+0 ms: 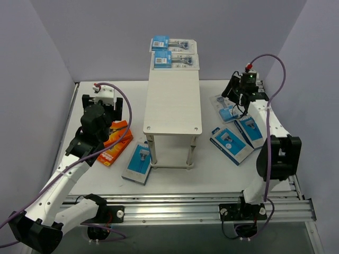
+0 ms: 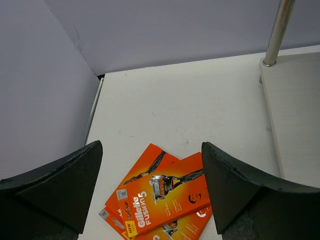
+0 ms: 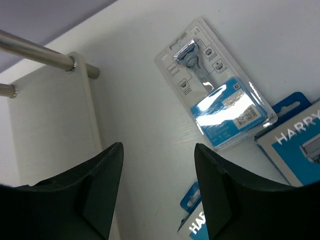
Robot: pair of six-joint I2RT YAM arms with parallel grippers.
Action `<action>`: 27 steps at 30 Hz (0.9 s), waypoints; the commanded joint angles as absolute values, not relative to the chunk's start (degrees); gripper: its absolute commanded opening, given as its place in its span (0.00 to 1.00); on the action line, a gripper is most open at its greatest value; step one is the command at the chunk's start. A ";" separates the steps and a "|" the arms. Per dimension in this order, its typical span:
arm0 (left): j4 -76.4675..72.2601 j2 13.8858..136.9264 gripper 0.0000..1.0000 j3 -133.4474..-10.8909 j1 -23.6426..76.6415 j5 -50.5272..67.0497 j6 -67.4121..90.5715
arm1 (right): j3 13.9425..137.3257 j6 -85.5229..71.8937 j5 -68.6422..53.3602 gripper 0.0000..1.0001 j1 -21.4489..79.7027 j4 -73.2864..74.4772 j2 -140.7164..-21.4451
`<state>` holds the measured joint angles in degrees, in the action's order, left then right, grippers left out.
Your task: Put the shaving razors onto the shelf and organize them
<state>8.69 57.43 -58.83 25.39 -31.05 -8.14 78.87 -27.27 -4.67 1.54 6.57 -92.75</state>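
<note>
Left gripper (image 2: 150, 160): jaws wide, empty, over orange Gillette Fusion5 boxes (image 2: 165, 200)
Right gripper (image 3: 157, 155): jaws apart, empty; blister pack (image 3: 217, 95) upper right
Shelf (image 1: 172, 106): two blue-card packs (image 1: 176, 61), top centre

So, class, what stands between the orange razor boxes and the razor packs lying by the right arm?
The shelf, seen in the top view, plus one flat blue pack lying by its near-left leg.
</note>
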 commanded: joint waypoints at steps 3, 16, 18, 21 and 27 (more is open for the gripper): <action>5.45 56.43 0.89 -59.24 25.05 -29.19 -6.95 | 91.12 -17.86 -5.72 0.54 0.79 9.39 -106.68; 7.03 57.04 0.90 -60.47 26.45 -28.12 -6.42 | 114.52 -6.51 3.96 0.44 0.88 19.69 -129.72; 6.86 56.87 0.90 -60.47 26.98 -28.30 -6.68 | 113.03 -6.06 2.99 0.43 0.88 18.11 -130.08; 6.77 56.78 0.90 -60.56 27.51 -28.39 -6.94 | 112.50 -5.02 1.85 0.41 1.05 17.75 -131.22; 6.68 56.25 0.91 -60.56 28.21 -28.65 -7.12 | 110.66 -3.52 0.53 0.40 1.58 17.23 -132.63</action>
